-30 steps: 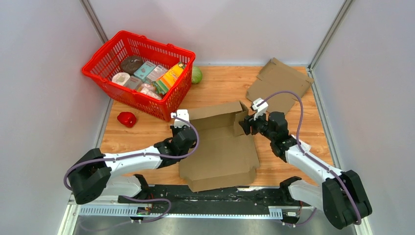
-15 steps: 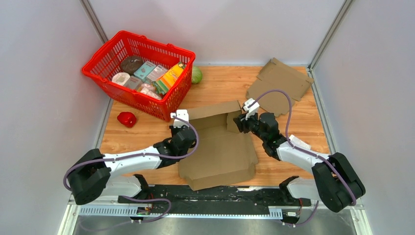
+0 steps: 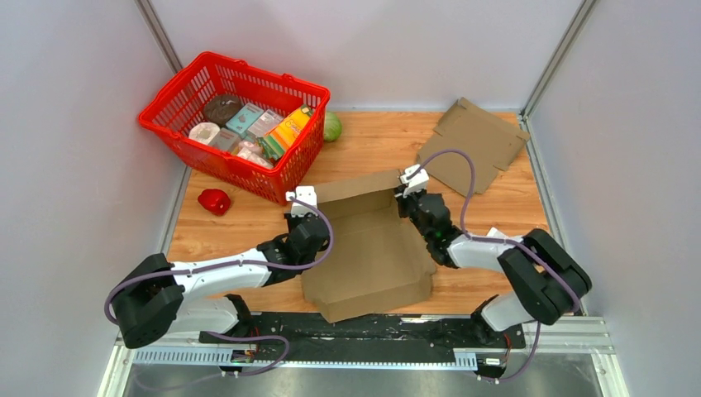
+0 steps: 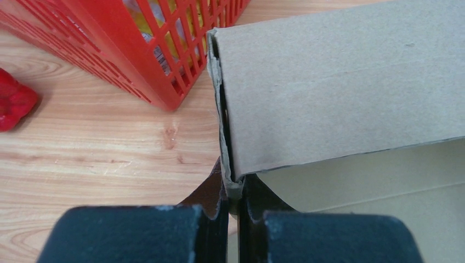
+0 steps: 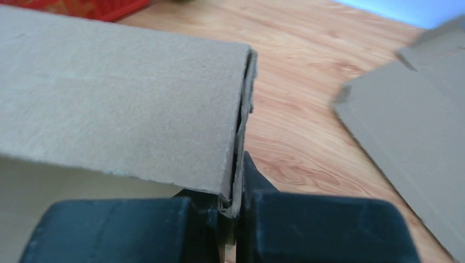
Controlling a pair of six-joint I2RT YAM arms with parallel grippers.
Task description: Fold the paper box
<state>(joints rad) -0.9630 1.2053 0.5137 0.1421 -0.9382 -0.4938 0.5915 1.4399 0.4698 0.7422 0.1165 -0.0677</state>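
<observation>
Box (image 3: pixel 368 256) at centre of table (image 3: pixel 364 145). Its 12 o'clock wall (image 3: pixel 360 188) stands raised, with the left gripper (image 4: pixel 232 203) and right gripper (image 5: pixel 229 211) clamped on its end corners. The other walls look unfolded.

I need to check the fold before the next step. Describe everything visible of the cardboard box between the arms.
The paper box is plain brown corrugated cardboard, only partly folded. Its wide base panel lies flat on the wooden table between the arms, with what looks like a low folded rim along the near edge. The far wall stands raised, and two layers show at each end. The left end effector is shut on that wall's left corner, the right end effector on its right corner.
</observation>
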